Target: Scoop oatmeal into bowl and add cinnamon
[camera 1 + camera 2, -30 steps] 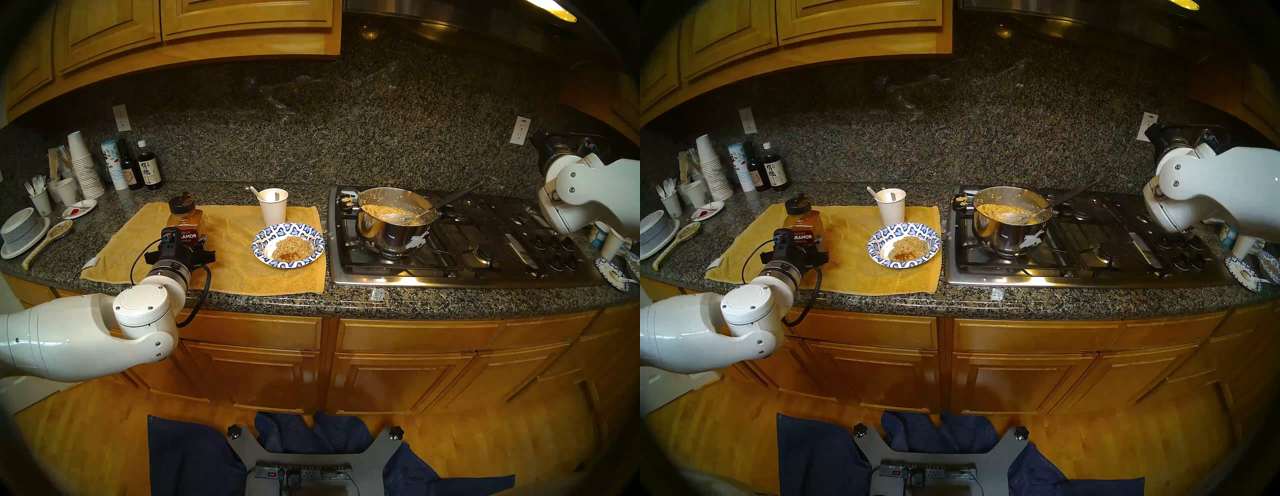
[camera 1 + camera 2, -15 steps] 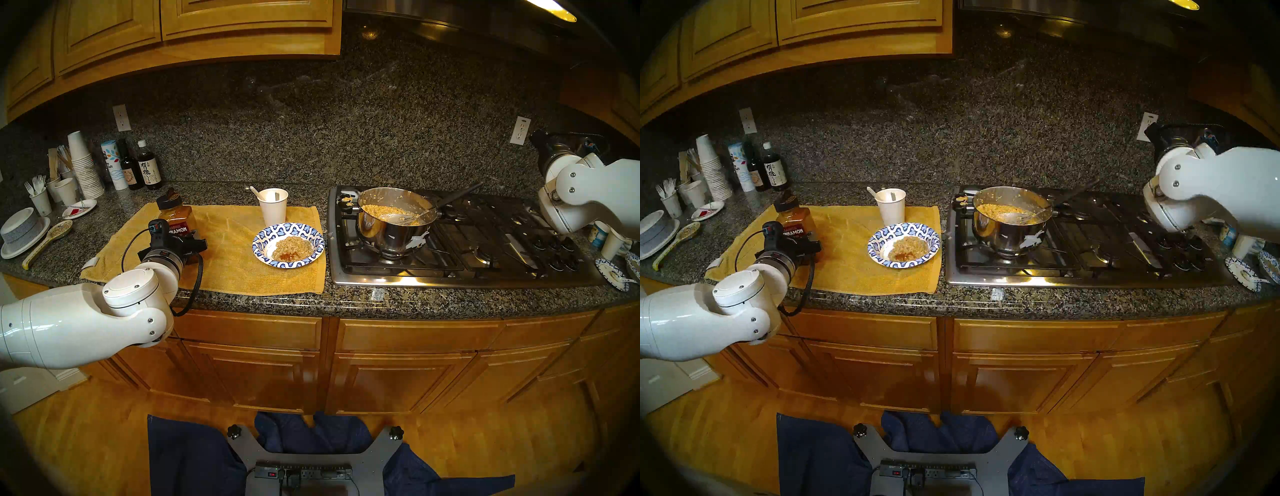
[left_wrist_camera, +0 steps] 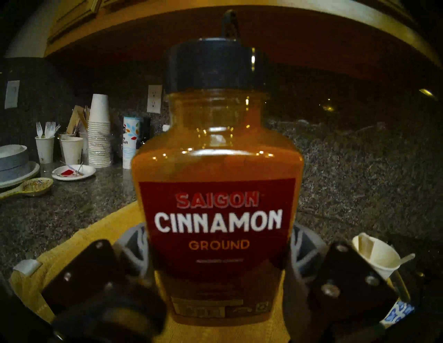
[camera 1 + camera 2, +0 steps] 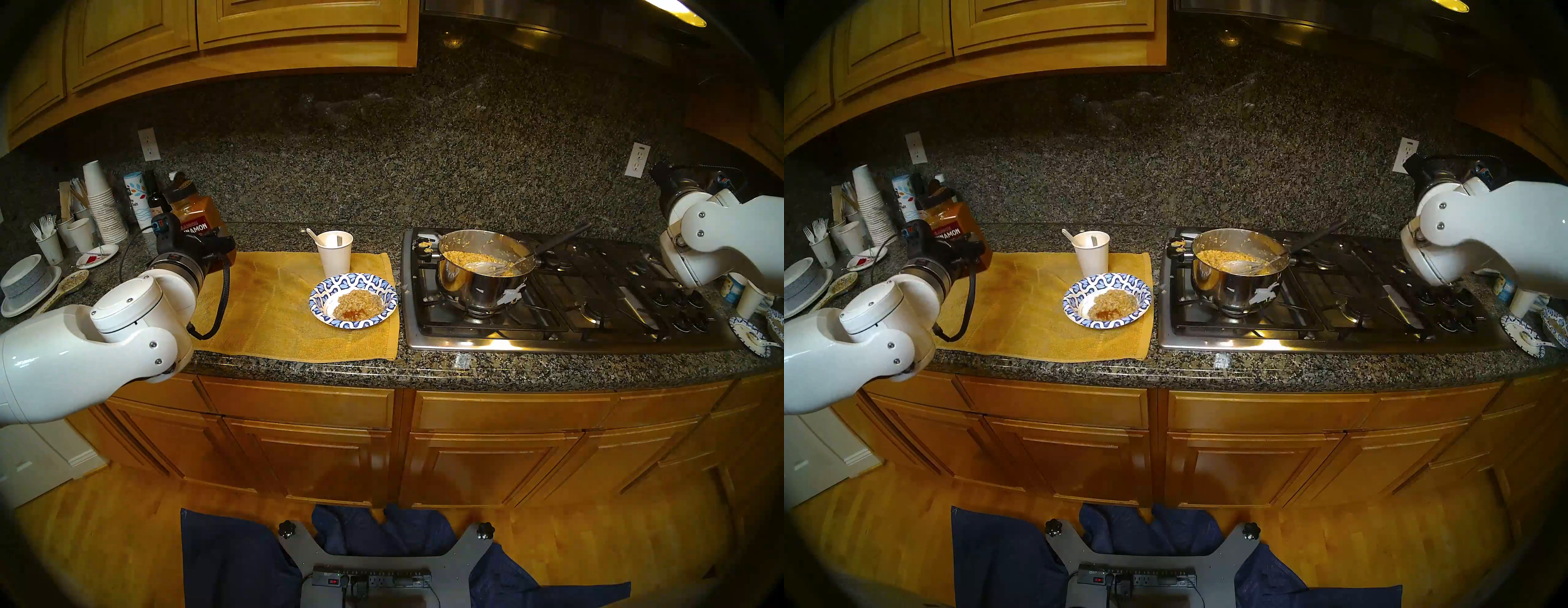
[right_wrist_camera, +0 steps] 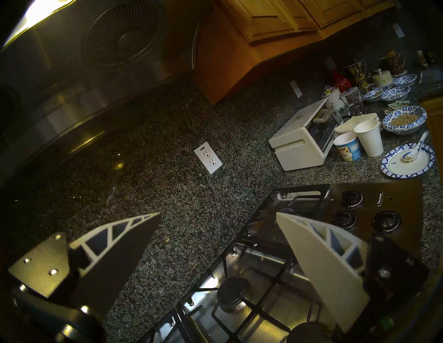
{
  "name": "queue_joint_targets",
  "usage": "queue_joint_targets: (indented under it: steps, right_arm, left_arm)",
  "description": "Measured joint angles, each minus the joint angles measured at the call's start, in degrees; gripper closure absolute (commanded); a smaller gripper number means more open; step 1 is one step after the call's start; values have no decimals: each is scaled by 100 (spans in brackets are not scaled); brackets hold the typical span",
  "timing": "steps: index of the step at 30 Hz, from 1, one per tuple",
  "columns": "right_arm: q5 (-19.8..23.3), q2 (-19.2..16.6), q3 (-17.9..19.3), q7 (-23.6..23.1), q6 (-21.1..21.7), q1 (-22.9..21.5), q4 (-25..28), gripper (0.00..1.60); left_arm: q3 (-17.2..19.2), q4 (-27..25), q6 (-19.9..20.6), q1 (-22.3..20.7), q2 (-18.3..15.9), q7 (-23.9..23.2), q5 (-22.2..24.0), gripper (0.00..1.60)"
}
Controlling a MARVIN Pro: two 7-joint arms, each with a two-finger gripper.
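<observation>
One squarish clear plastic cinnamon jar (image 3: 218,182), black-capped, full of orange-brown powder, hangs upright above the yellow towel's (image 4: 280,314) left end, clamped low by the left gripper (image 3: 219,268). Right of the jar on the towel, lumpy oatmeal (image 4: 357,303) fills the round wavy-rimmed paper bowl (image 4: 384,293). Further right, the right gripper (image 5: 218,215) hovers spread wide over the steel stove (image 5: 259,309).

The cinnamon (image 4: 193,211), a squarish clear jar of orange-brown powder with a black flip cap open and a dark red label, is held upright in the air, leaning slightly. The bowl (image 4: 354,281), blue-and-white patterned paper, sits on a yellow cloth holding oatmeal (image 4: 356,303), a lumpy tan mound with a brown patch.
</observation>
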State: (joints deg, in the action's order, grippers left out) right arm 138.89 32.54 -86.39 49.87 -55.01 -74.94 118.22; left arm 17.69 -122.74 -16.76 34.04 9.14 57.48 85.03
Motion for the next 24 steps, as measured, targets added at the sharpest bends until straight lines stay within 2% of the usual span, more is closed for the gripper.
queue_joint_targets:
  steps: [10, 14, 15, 24]
  right_arm:
    - [-46, 0, 23, 0, 0, -1, 6, 0]
    - [-51, 0, 25, 0, 0, -1, 6, 0]
    - [-49, 0, 24, 0, 0, -1, 6, 0]
    - [-35, -1, 16, 0, 0, -1, 5, 0]
  left_arm:
    - [-105, 94, 136, 118, -123, 46, 290, 160]
    - [-410, 277, 235, 321, -133, -56, 335, 160]
    - [-591, 384, 263, 448, -116, -89, 345, 160]
    - [-849, 670, -42, 655, -17, -317, -51, 160]
